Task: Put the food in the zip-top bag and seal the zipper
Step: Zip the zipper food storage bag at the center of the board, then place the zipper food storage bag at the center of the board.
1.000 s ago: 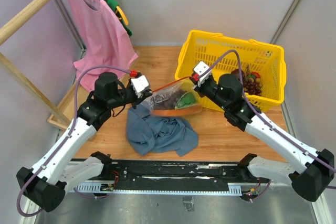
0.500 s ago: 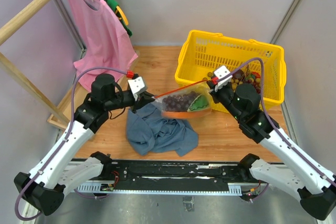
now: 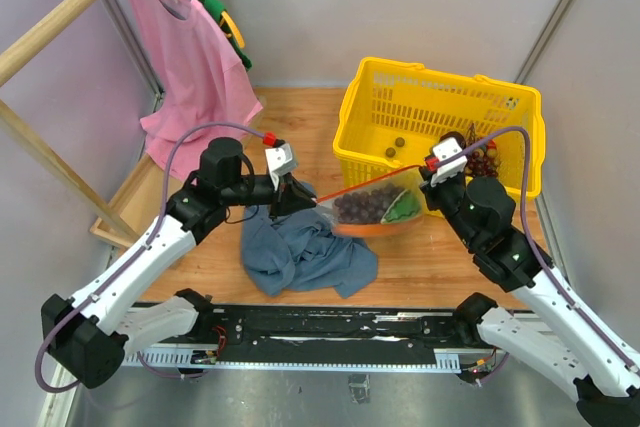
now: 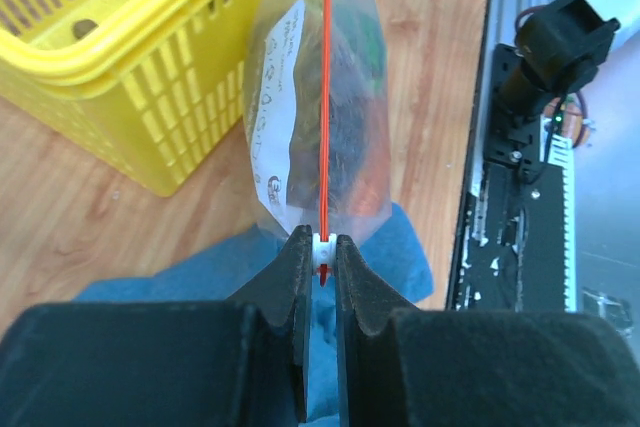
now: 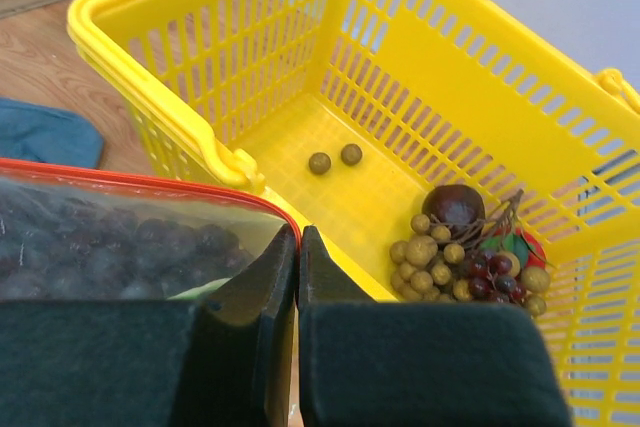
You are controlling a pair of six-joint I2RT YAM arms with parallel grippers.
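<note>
The clear zip-top bag [image 3: 375,212] hangs stretched between both grippers in front of the basket. Dark purple grapes [image 3: 362,204] and the green-rinded fruit wedge [image 3: 402,207] are inside it. The orange-red zipper [image 3: 365,187] runs taut along its top. My left gripper [image 3: 303,194] is shut on the white slider at the zipper's left end [image 4: 322,247]. The strip [image 4: 325,97] and the white label [image 4: 280,97] show in the left wrist view. My right gripper [image 3: 432,171] is shut on the bag's right corner [image 5: 298,237], with the grapes [image 5: 120,247] beside it.
The yellow basket [image 3: 500,107] stands at the back right. It holds a brownish-green grape bunch [image 5: 430,257], a dark round fruit [image 5: 455,207] and two loose grapes [image 5: 335,159]. A blue-grey cloth [image 3: 300,252] lies under the bag's left end. A wooden rack with a pink shirt [image 3: 185,57] stands far left.
Both grippers have carried the bag to the right and a little nearer. The zipper strip is now pulled straight between them.
</note>
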